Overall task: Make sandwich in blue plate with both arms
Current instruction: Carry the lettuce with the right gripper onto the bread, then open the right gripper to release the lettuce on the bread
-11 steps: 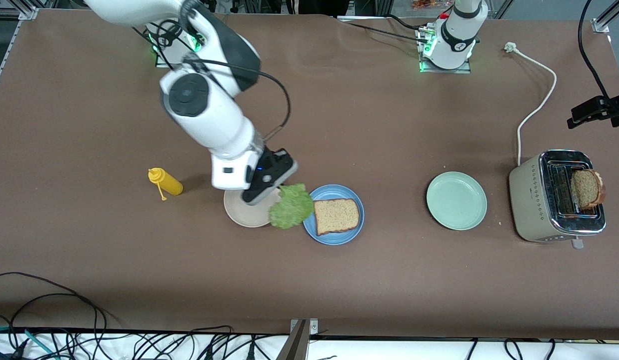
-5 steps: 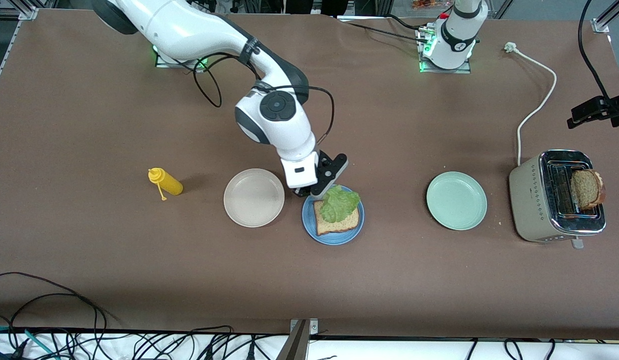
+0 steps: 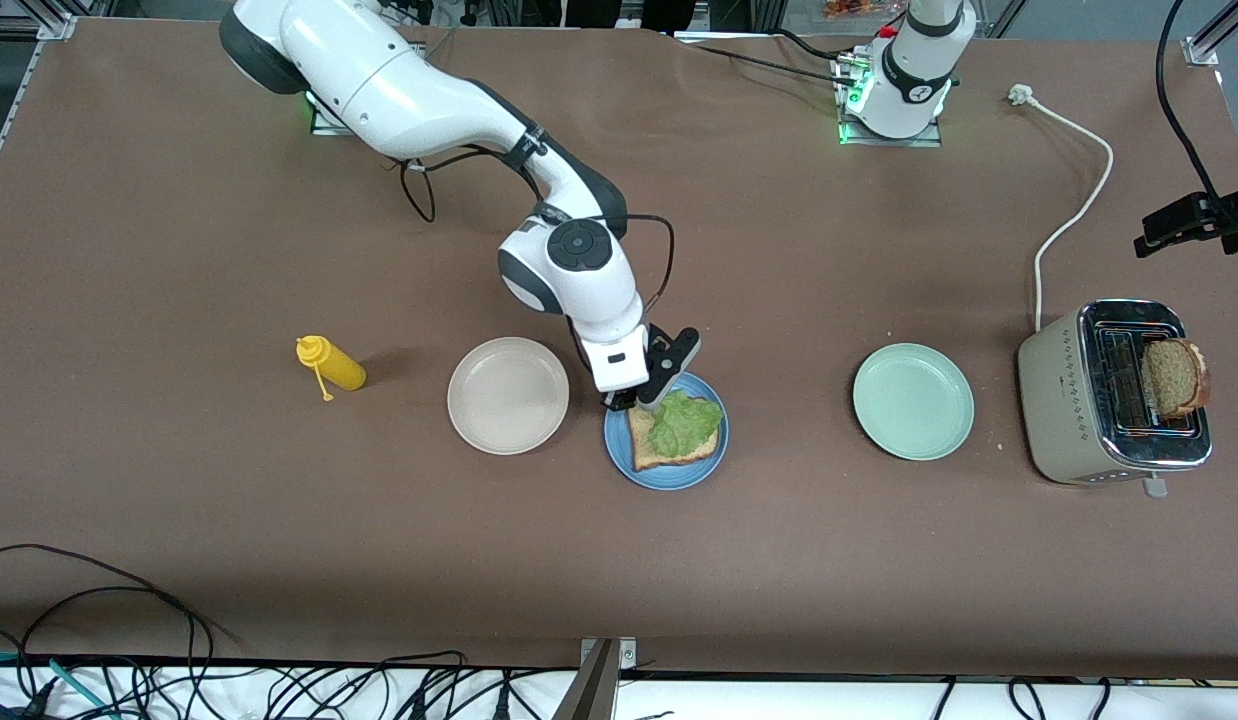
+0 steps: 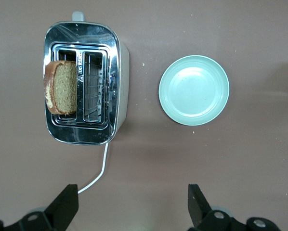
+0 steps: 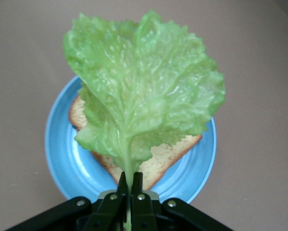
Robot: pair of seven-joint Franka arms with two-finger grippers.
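The blue plate (image 3: pixel 626 458) holds one slice of brown bread (image 3: pixel 669 454). My right gripper (image 3: pixel 639 402) is shut on the stem of the green lettuce leaf (image 3: pixel 685 422) and holds it low over the bread. In the right wrist view the leaf (image 5: pixel 144 96) covers most of the slice (image 5: pixel 163 161) on the blue plate (image 5: pixel 62 154), with the gripper (image 5: pixel 130 185) shut on its stem. A second slice (image 3: pixel 1175 378) stands in the toaster (image 3: pixel 1079 405). My left gripper (image 4: pixel 133 202) is open and empty, high above the toaster (image 4: pixel 112 86) and its slice (image 4: pixel 62 86). It is at the right edge of the front view.
An empty beige-white plate (image 3: pixel 508 395) lies beside the blue plate, toward the right arm's end. A yellow squeeze bottle (image 3: pixel 331 365) lies past it. An empty mint-green plate (image 3: pixel 913 401) sits between blue plate and toaster, also in the left wrist view (image 4: pixel 194 90). A white cord (image 3: pixel 1074 200) runs from the toaster.
My right arm has carried the lettuce from over the beige-white plate to over the blue plate and lowered it onto the bread. The left arm's base has not moved.
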